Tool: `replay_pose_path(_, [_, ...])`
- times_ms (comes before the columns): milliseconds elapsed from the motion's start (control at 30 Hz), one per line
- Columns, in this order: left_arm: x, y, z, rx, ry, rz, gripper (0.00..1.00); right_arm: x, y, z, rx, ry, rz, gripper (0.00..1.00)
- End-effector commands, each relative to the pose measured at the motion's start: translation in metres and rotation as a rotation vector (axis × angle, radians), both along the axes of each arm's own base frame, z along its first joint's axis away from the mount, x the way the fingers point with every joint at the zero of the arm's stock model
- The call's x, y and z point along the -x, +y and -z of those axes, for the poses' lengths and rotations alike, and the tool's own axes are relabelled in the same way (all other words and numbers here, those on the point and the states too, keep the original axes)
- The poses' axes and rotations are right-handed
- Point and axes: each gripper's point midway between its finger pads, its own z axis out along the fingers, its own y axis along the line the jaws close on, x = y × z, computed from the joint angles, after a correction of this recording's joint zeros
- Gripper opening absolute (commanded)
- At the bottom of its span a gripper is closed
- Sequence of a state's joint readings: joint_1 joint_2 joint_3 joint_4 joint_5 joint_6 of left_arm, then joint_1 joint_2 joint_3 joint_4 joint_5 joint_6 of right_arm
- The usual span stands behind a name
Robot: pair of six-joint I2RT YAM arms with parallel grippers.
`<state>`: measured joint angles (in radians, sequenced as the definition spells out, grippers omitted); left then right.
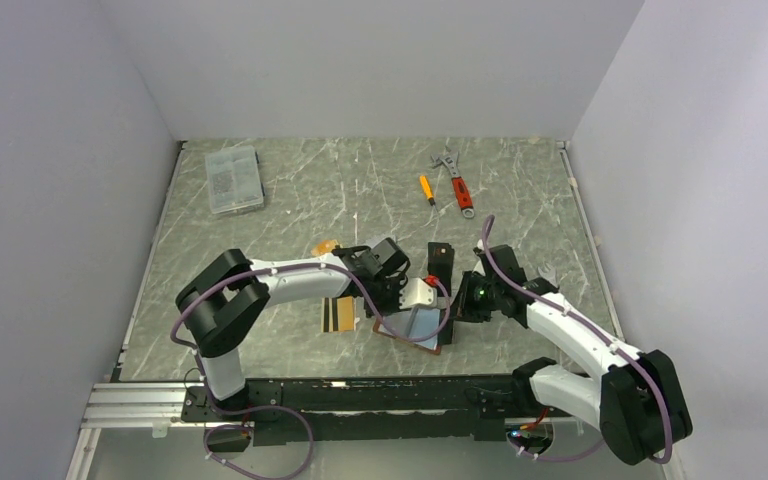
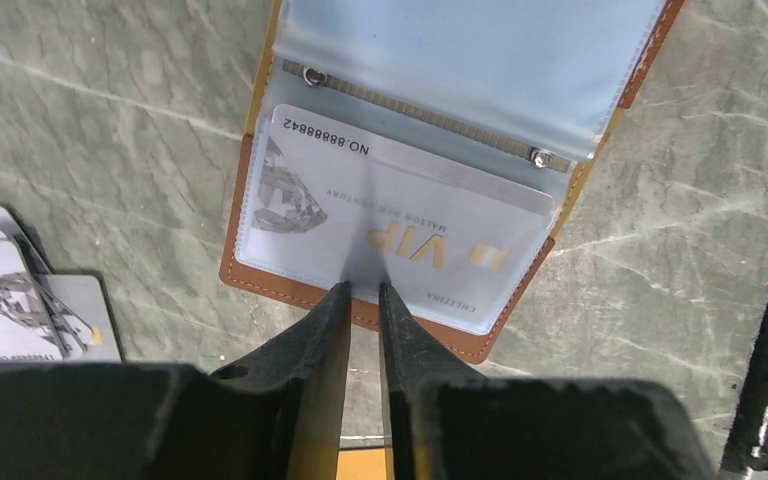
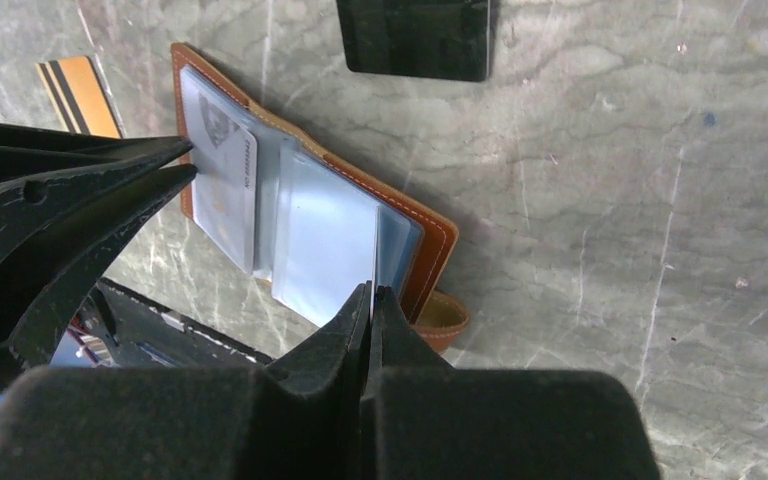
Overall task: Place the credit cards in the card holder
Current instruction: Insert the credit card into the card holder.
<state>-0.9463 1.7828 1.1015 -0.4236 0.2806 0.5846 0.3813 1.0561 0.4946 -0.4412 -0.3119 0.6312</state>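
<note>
Your right claw [image 3: 370,293] is clenched on a clear sleeve [image 3: 325,240], keeping the card holder [image 2: 238,272] spread on the desk [image 2: 100,150]. The silver card [image 2: 400,215] sits nearly home in its pocket. Your left claw [image 2: 363,290] is barely parted at its edge, and I cannot tell whether it grips. Push squarely and gently.

Reaching inward from the table's near edge toward its middle, with the white-and-black jointed left arm [image 1: 290,278] folded low and the matching right arm [image 1: 572,330] angled across. On the black two-finger left gripper [image 2: 364,288], jaws a narrow slit apart, tips down. On the black right gripper [image 3: 371,292], jaws pressed fully together.
</note>
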Motion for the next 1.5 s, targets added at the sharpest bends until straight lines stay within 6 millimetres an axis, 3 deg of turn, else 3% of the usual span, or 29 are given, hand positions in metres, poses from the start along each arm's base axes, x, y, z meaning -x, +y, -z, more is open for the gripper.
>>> replay_pose_path(0, [0.016,0.017,0.026,-0.110,-0.019,0.080,0.21,0.006,-0.004,0.004,0.008,0.011,0.006,0.00])
replay_pose_path(467, [0.018,0.024,0.030,-0.165,-0.010,0.069,0.17,0.029,-0.017,0.014,0.028,0.071,0.111,0.00])
replay_pose_path(867, [0.018,0.024,0.027,-0.164,-0.013,0.063,0.16,0.023,0.006,-0.006,-0.121,-0.031,0.053,0.00])
replay_pose_path(1067, [0.017,0.023,0.027,-0.167,-0.009,0.060,0.15,0.028,0.006,0.001,-0.123,-0.006,0.052,0.00])
replay_pose_path(1467, [0.017,0.023,0.023,-0.166,-0.009,0.059,0.13,0.024,0.008,-0.023,-0.151,-0.067,0.049,0.00])
